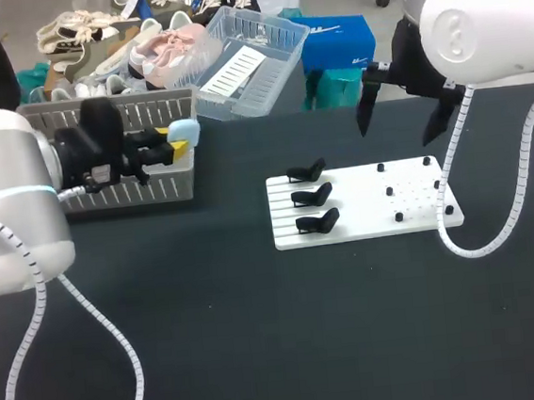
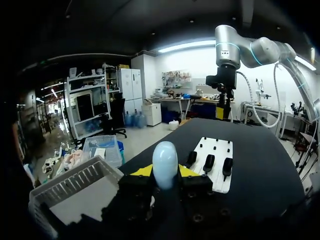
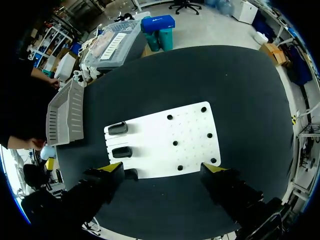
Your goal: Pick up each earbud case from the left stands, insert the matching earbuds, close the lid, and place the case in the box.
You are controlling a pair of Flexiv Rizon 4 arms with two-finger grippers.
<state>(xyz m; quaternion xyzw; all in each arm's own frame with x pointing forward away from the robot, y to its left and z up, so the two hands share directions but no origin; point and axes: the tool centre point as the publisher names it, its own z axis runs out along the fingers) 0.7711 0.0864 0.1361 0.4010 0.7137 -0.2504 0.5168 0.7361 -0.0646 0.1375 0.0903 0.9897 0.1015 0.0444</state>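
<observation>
Currently your left gripper [image 1: 175, 145] is clamped on the small pale-blue, egg-shaped plastic earbud case [image 1: 185, 130], with its yellow-tipped fingers pressing the lower flanks from two sides and the rounded top standing proud above them. The case sits beside the end of the grey slatted plastic basket [image 1: 126, 108] nearest the board. Whether it is over the interior or just outside the rim cannot be determined. Your right gripper [image 1: 395, 136] hangs with fingers wide apart, holding nothing, above the white pegged board [image 1: 364, 221], where all three black stands [image 1: 312, 196] are bare. Assessment: the case is light, rigid and glossy, and its curved walls offer little purchase, so it is liable to squirt or twist out under a pinch. Hold it low across its broadest flanks, clear of the lid seam, and release it close above the basket floor rather than dropping it.
</observation>
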